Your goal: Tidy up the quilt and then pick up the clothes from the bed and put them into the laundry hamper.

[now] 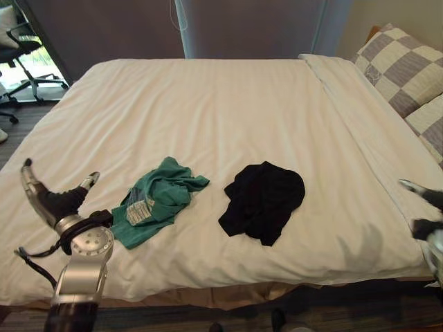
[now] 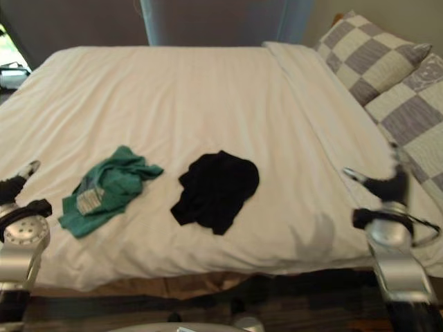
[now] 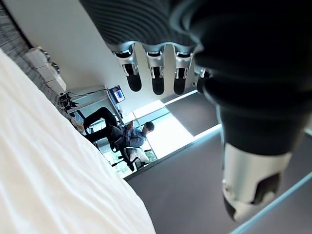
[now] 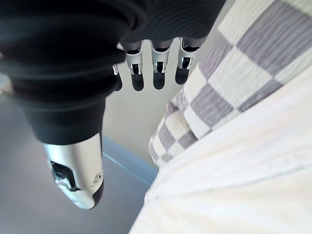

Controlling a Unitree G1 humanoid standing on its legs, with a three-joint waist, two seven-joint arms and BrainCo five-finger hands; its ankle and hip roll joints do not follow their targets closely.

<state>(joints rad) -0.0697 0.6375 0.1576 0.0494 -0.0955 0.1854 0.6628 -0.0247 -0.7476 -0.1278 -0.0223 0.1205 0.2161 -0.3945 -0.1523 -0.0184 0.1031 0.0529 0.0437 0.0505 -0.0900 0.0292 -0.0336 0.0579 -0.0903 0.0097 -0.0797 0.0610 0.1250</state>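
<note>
A white quilt [image 1: 208, 104] lies spread flat over the bed. On its near part lie a crumpled green T-shirt [image 1: 154, 199] and, to its right, a black garment [image 1: 263, 200]. My left hand [image 1: 55, 197] hovers open above the quilt's near left corner, just left of the green shirt, holding nothing. My right hand [image 2: 384, 183] is raised open over the bed's right edge, near the pillows, also empty. The wrist views show straight fingers [image 3: 152, 73] and fingers [image 4: 156, 68] with nothing between them and the thumbs.
Two grey-and-white checked pillows [image 1: 405, 66] lean at the bed's head on the right. An office chair [image 1: 21, 48] stands on the floor beyond the far left corner. A person [image 3: 131, 136] sits at a desk by the window. A grey curtain [image 1: 242, 28] hangs behind the bed.
</note>
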